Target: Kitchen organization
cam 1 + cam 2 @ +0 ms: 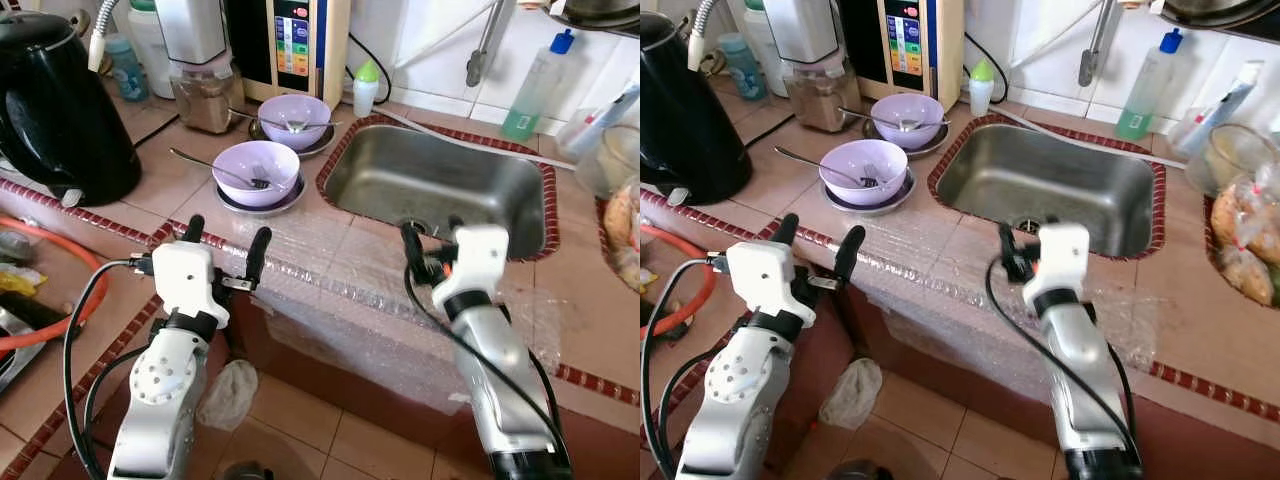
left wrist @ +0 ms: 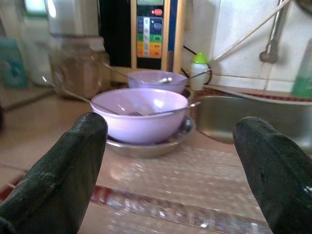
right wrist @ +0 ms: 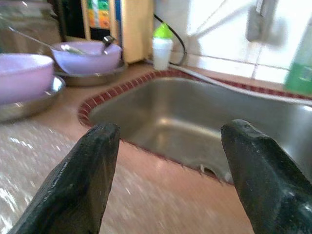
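Approach seems to be the step in hand: I have both arms raised at the counter edge, nothing grasped yet. My left gripper hovers wide open and empty, aimed at the near lilac bowl with a fork, on a steel plate. My right gripper is equally spread and empty, facing the stainless sink. Next I judge the left must reach forward to the bowl's rim.

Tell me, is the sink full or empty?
Empty. The sink shows its bare steel bottom and open drain, with no dishes or standing water. Both purple bowls stand on the counter beside it.
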Controlling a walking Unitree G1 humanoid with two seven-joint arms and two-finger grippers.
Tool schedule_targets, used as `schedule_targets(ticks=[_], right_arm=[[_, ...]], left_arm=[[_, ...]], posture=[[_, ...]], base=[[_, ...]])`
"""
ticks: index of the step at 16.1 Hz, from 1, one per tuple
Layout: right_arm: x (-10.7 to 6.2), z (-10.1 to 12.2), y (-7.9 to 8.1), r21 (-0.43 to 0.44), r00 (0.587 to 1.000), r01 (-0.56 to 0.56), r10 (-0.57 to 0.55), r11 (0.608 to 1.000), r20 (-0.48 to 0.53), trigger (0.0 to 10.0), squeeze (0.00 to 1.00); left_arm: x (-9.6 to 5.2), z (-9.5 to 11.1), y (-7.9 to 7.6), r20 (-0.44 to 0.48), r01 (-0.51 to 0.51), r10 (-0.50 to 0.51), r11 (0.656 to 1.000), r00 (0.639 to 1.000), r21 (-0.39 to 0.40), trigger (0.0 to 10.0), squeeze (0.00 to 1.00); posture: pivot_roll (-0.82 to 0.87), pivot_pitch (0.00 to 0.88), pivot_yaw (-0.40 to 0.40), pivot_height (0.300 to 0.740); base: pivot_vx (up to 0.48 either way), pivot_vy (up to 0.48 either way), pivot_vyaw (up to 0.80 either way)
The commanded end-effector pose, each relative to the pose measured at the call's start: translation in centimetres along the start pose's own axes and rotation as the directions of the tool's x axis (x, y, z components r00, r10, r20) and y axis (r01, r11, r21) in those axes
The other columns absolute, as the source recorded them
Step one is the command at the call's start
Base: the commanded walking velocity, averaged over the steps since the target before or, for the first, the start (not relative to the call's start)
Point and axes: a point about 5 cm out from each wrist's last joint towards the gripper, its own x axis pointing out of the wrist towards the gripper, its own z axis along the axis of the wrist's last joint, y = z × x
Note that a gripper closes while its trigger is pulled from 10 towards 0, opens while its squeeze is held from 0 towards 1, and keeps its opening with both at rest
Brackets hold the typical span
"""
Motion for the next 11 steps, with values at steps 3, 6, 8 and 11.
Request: schedule_targets(ticks=[3, 6, 8, 11], right_arm=[[-0.06, 0.54, 0.05, -0.015, 0.999, 0.008, -0.007, 1.000, 0.031, 10.0, 0.00], [0.10, 0.70, 0.27, -0.019, 0.999, 0.006, -0.005, 1.000, 0.042, 10.0, 0.00], [0.29, 0.80, 0.56, -0.018, 0.999, -0.010, 0.011, 1.000, 0.048, 10.0, 0.00], [0.39, 0.81, 0.68, -0.018, 0.999, -0.016, 0.017, 1.000, 0.049, 10.0, 0.00]], left_arm=[[-0.16, 0.54, 0.36, -0.015, 0.015, -0.016, 0.996, 1.000, -0.082, 10.0, 0.00], [0.24, 1.05, 0.26, -0.001, 0.043, -0.043, 0.996, 0.999, -0.072, 10.0, 0.00], [0.31, 1.18, 0.08, -0.003, 0.057, -0.057, 0.995, 0.998, -0.076, 10.0, 0.00], [0.27, 1.15, -0.11, -0.006, 0.072, -0.072, 0.995, 0.997, -0.072, 10.0, 0.00]], posture=[[0.02, 0.000, 0.009, 0.740], [0.02, 0.000, 0.014, 0.740], [0.02, 0.000, 0.015, 0.740], [0.02, 0.000, 0.017, 0.740]], base=[[0.000, 0.000, 0.00], [0.162, 0.000, 0.00], [0.277, 0.000, 0.00], [0.314, 0.000, 0.00]])
